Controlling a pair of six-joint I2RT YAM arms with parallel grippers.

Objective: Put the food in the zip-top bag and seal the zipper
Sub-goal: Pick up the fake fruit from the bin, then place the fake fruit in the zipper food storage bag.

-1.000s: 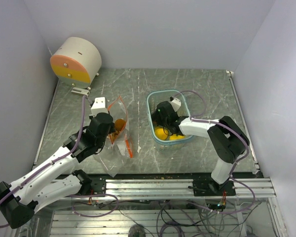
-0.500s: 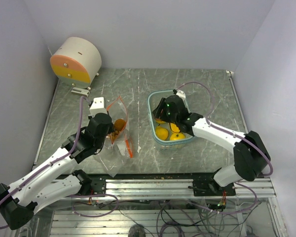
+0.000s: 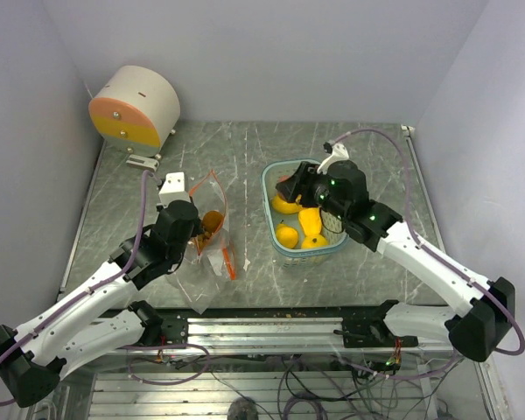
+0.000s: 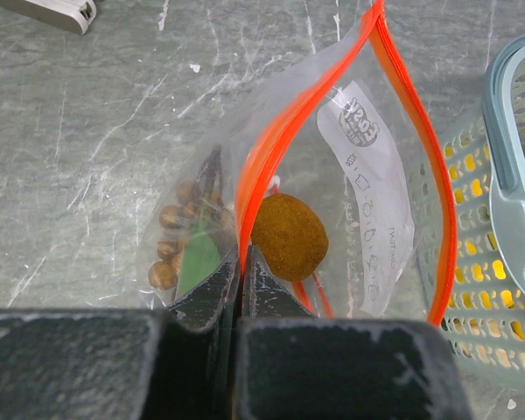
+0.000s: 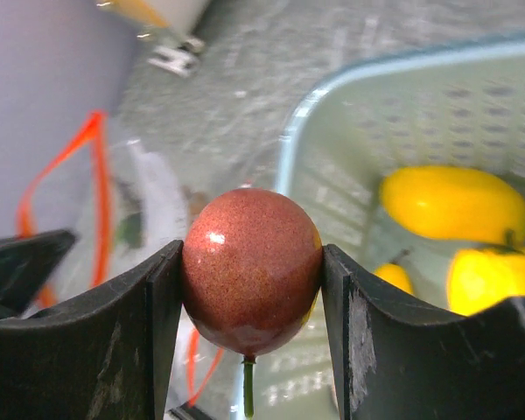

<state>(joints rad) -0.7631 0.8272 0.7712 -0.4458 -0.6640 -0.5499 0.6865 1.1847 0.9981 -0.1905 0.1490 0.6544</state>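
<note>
My left gripper [image 4: 242, 255] is shut on the orange zipper edge of the clear zip-top bag [image 4: 367, 149] and holds its mouth open; it also shows in the top view [image 3: 195, 233]. Inside the bag lie a brown round fruit [image 4: 287, 236] and a bunch of small tan-brown round fruits [image 4: 177, 249]. My right gripper [image 5: 252, 271] is shut on a dark red round fruit [image 5: 252, 262] with its stem pointing down. In the top view it [image 3: 289, 187] hovers over the left part of the light-blue basket [image 3: 265, 203]. Several yellow fruits [image 3: 313, 220] lie in the basket.
A round white and orange-yellow device [image 3: 136, 107] stands at the back left, with a small metal part [image 3: 143, 161] in front of it. The basket stands just right of the bag [image 3: 212, 229]. Grey walls close in both sides and the back.
My right gripper has risen out of the basket with the dark red fruit and now sits higher over the basket's left side. The left gripper and bag have not moved.
</note>
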